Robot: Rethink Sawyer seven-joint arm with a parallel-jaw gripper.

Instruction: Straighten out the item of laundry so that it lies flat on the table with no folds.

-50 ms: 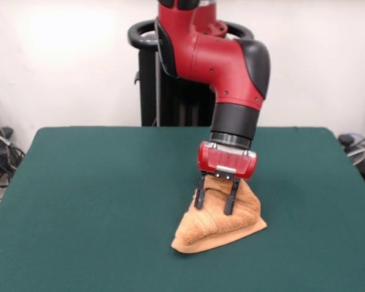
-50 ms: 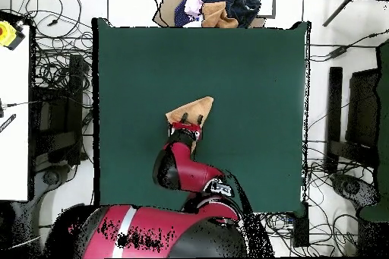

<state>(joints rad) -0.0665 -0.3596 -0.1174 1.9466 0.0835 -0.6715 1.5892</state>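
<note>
Two black fingers of the tool point down onto the towel, one on each side of a raised fold at the top of the heap. They stand a little apart, with cloth between them, but I cannot tell if they are really pinching it or only pressing into it. A red block sits above the fingers, and the fat red and black arm bends down to it from 12 o'clock in the front view. That view shows the towel bunched into a small pointed lump, high under the tool and spreading out low at the bottom, with one corner sticking out toward 4 o'clock and another toward 7 o'clock. It is not flat; folds run across it. The lump lies on the green desk, a bit toward 4 o'clock from the desk's middle in the front view. From overhead the towel looks like a small tan triangle near the middle of the desk, with a point toward 1 o'clock, and the tool sits at its 6 o'clock edge. Some bunched clothes lie past the desk's 12 o'clock edge in the overhead view.
</note>
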